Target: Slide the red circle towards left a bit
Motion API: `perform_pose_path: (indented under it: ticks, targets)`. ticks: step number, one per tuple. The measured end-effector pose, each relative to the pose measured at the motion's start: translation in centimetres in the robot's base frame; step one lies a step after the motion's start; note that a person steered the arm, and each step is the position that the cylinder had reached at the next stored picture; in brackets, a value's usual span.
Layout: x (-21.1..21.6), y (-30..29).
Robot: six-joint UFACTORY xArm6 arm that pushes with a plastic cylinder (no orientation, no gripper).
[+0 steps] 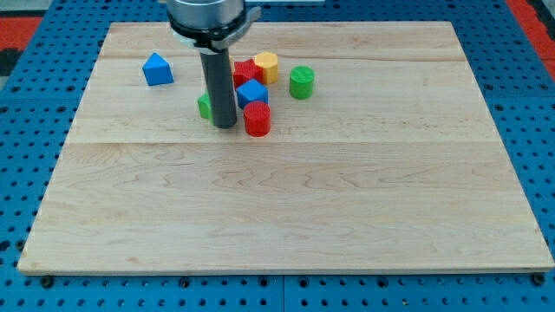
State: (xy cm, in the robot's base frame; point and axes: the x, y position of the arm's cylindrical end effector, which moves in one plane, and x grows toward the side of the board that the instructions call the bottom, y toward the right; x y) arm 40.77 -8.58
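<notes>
Setting: a pale wooden board (286,199) lies on a blue pegboard surface (26,173), seen from above and slightly in front.
Arm: a grey and black housing (211,19) enters from the view's top, and a straight dark rod (218,87) hangs down from it.
My tip: the rod's lower end (225,126) rests on the board, in the upper middle of the view.
Jaws: this arm carries none, only the rod, so nothing is gripped or let go.
Red circle: a short red cylinder (257,119) stands just to the view's right of my tip, very near it; whether they touch cannot be told.
Blue block: a blue cube-like block (252,92) sits just above the red circle, close against it.
Red block: a second red block (244,71), shape unclear, lies above the blue one, partly hidden by the rod.
Yellow block: a yellow hexagon-like block (266,66) sits at the view's right of that red block, touching it.
Green cylinder: a green round block (301,82) stands apart at the view's right of the cluster.
Green block: another green block (205,107), mostly hidden, peeks out at the view's left of the rod.
Blue house-shaped block: a blue block with a peaked top (157,69) sits well apart, toward the view's upper left.
</notes>
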Motion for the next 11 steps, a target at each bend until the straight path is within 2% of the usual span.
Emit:
perform_pose_path:
  ticks: [1,2,3,4,5,6,7,8,9,10,11]
  targets:
    - [-0.2,-3.2]
    - [-2.5,-4.3]
    - [1.1,-4.3]
    - [8.5,0.0]
    - [7.2,9.3]
    - [3.9,10.7]
    - [0.7,7.6]
    - [-0.7,3.2]
    - [-0.1,1.5]
    - [1.2,2.2]
    - [1.8,-3.6]
